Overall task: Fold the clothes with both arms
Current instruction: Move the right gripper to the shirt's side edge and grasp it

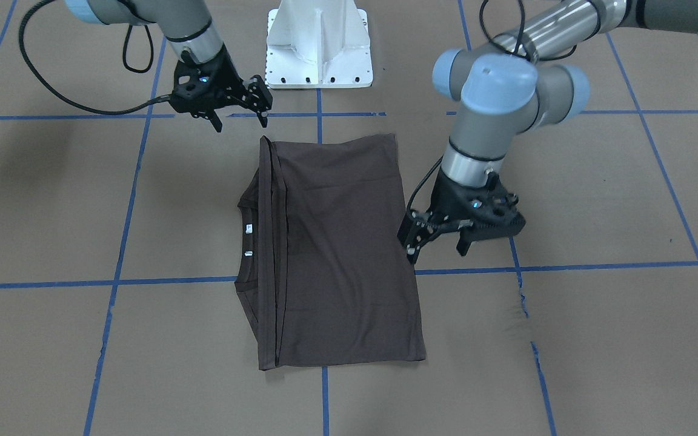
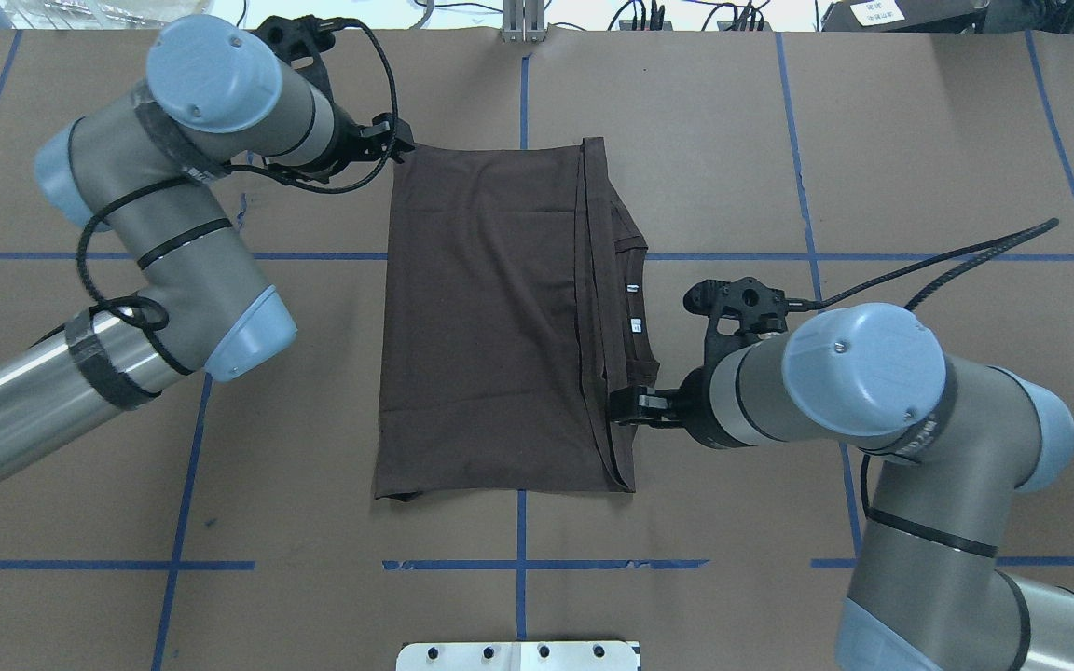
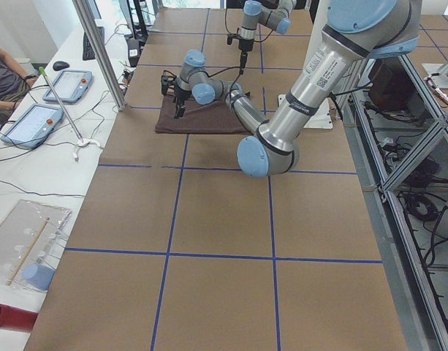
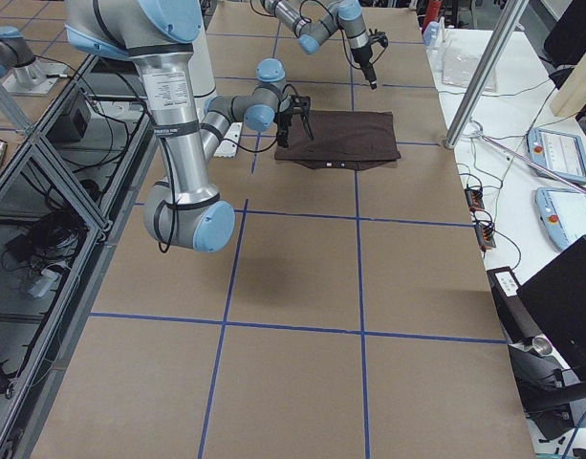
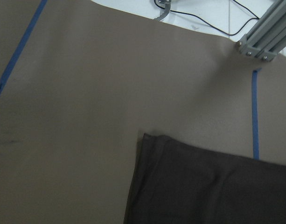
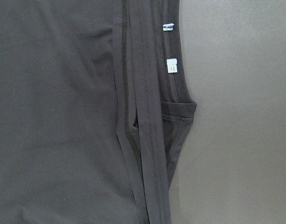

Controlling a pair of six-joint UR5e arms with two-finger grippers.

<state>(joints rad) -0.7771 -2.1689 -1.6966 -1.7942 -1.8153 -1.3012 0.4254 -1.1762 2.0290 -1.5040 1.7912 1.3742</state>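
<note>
The dark brown T-shirt (image 1: 337, 242) (image 2: 490, 317) lies flat on the table, folded into a rectangle. Its collar and white labels (image 2: 632, 306) are on the robot's right side. My left gripper (image 1: 438, 251) (image 2: 394, 140) hovers open and empty above the shirt's far left corner. That corner (image 5: 147, 140) shows in the left wrist view. My right gripper (image 1: 241, 121) (image 2: 626, 407) hangs open over the near right corner, holding nothing. In the right wrist view I see the stacked hems and the collar (image 6: 173, 98). Neither wrist view shows fingers.
The white pedestal base (image 1: 319, 48) stands at the robot's side of the table. Blue tape lines (image 2: 518, 564) grid the brown table top. Beyond the far edge are a metal post (image 3: 99, 51), a side table with tablets (image 3: 33, 121) and a seated person (image 3: 4, 73).
</note>
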